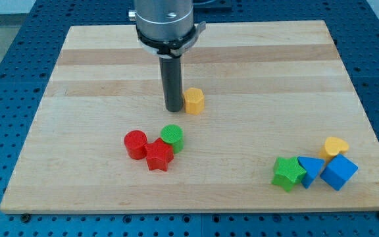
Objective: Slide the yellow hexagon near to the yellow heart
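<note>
The yellow hexagon sits near the middle of the wooden board. My tip stands right beside its left side, touching or nearly touching it. The yellow heart lies far off at the view's lower right, just above a blue cube.
A red cylinder, a red star and a green cylinder cluster below my tip. A green star and a blue triangle sit left of the blue cube, near the board's bottom edge.
</note>
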### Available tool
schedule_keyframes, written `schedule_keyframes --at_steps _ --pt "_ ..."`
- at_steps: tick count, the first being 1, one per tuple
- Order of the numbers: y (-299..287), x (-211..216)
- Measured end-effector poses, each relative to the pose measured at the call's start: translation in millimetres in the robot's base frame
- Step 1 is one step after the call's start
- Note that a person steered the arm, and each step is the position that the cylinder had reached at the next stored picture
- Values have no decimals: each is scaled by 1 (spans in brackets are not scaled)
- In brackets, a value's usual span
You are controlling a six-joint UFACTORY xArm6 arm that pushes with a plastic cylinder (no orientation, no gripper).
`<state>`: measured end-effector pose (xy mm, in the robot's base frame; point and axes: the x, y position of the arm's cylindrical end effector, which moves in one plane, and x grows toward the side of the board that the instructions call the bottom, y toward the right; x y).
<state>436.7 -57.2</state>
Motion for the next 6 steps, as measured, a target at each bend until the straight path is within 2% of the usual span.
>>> schedule_keyframes --at_steps 1,2,3,4,5,6 --pt "-47 -21" --pt "-32 -30" --pt "26 -17" --pt "82 26" --pt "105 53" --pt "90 37"
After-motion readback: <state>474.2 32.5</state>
